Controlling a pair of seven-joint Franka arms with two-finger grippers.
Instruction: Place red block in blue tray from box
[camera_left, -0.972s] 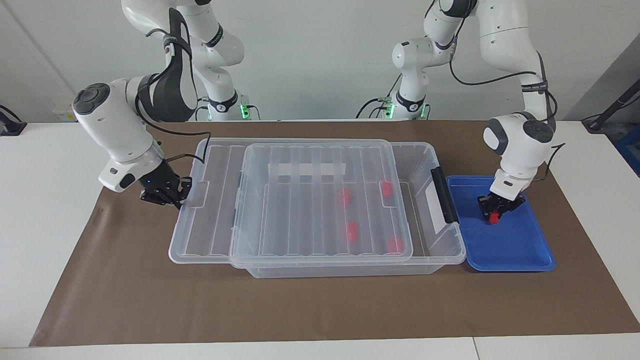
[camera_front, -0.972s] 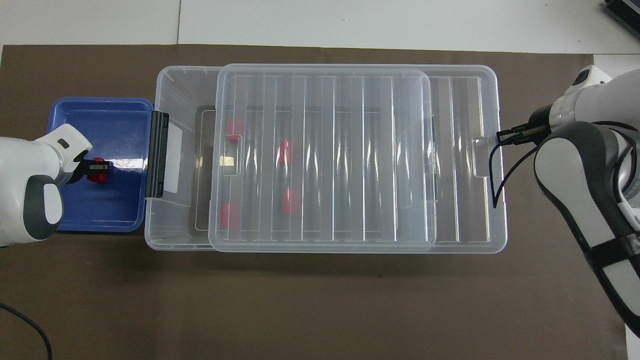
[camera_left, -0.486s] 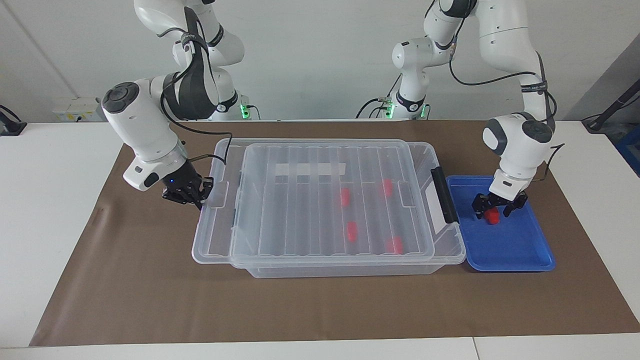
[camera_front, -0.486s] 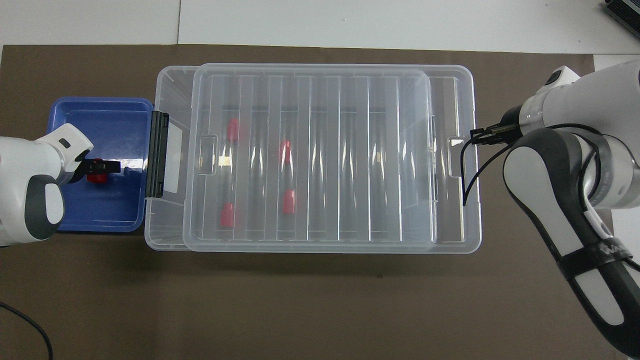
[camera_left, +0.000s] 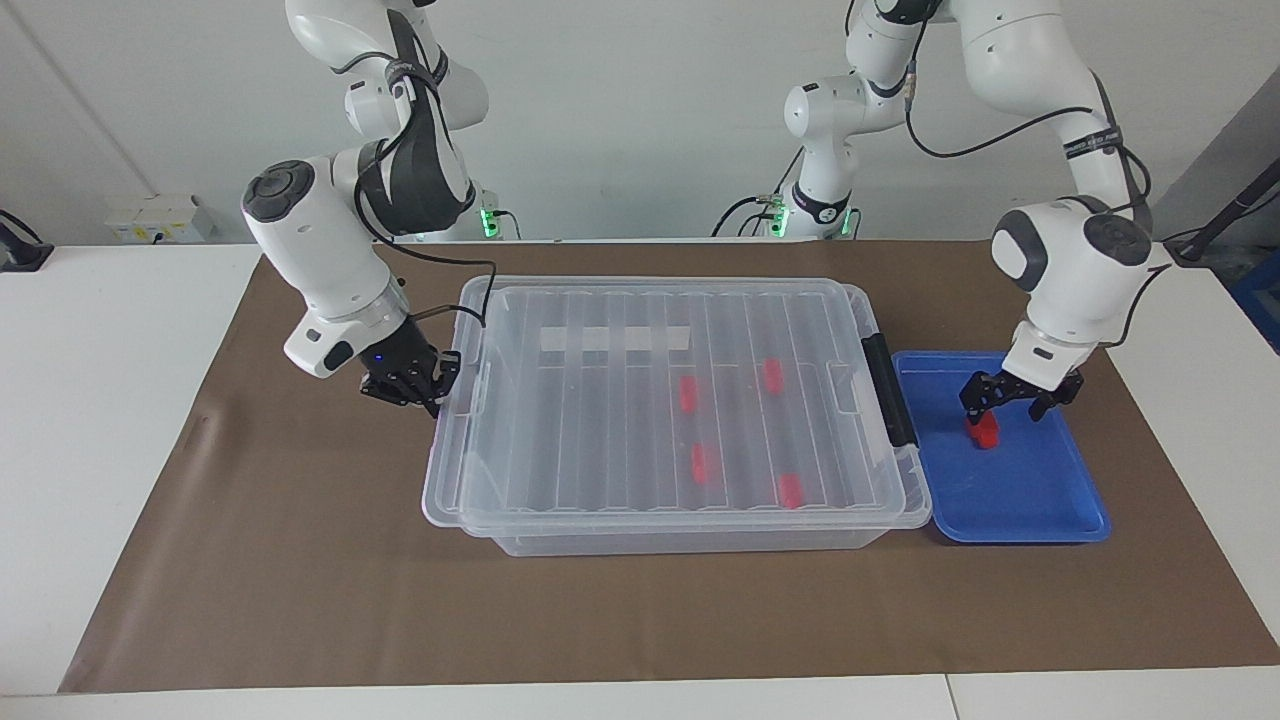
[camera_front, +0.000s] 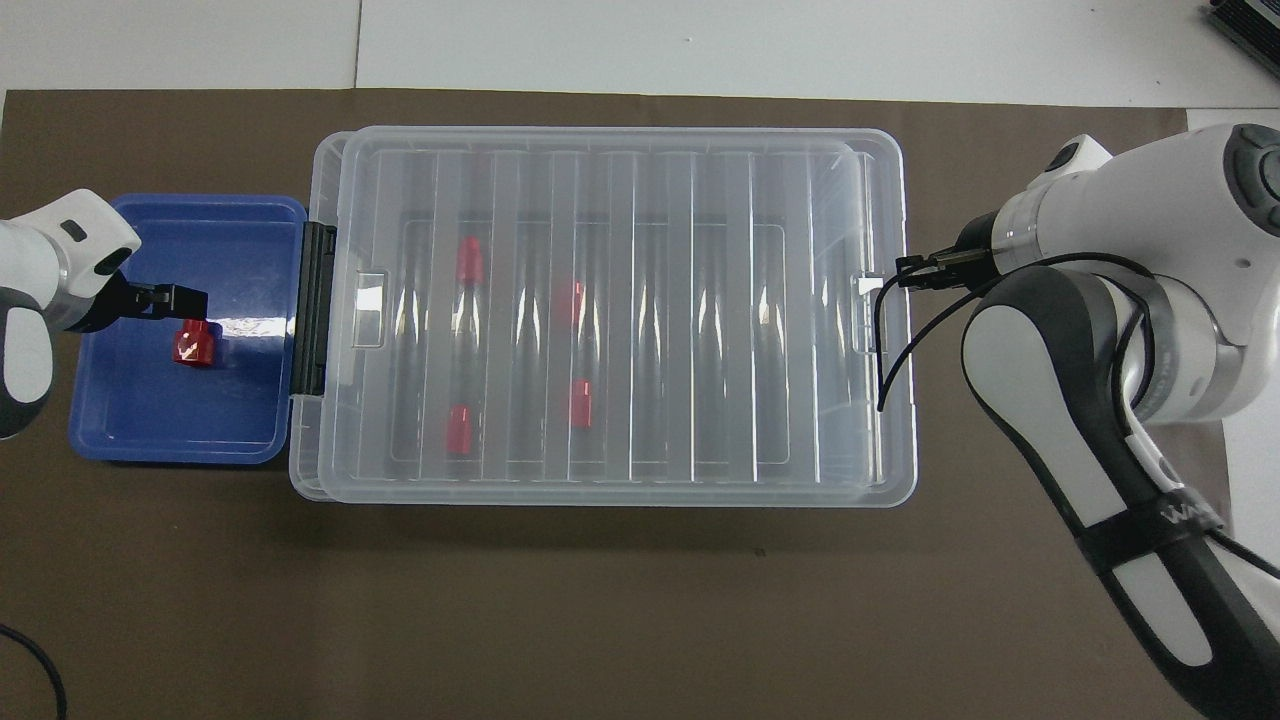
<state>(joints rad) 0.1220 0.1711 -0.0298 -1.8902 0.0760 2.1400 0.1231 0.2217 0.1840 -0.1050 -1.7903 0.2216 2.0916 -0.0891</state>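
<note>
One red block (camera_left: 985, 432) lies loose in the blue tray (camera_left: 1030, 505), also seen in the overhead view (camera_front: 192, 343). My left gripper (camera_left: 1018, 400) is open and empty just above that block, over the tray (camera_front: 150, 430). The clear box (camera_left: 690, 538) stands beside the tray, and its ribbed lid (camera_left: 600, 400) lies over nearly the whole box. Several more red blocks (camera_left: 700, 462) show through the lid. My right gripper (camera_left: 425, 385) is at the lid's end toward the right arm's side, shut on its edge tab (camera_front: 872, 290).
The box's black clip handle (camera_left: 885, 390) faces the tray. A brown mat (camera_left: 640, 620) covers the table under the box and tray. A black cable (camera_front: 885, 360) hangs from the right wrist over the lid's end.
My left gripper opened, let go of the red block in the tray and rose. My right gripper slid the lid toward the left arm's end until it covers the box.
</note>
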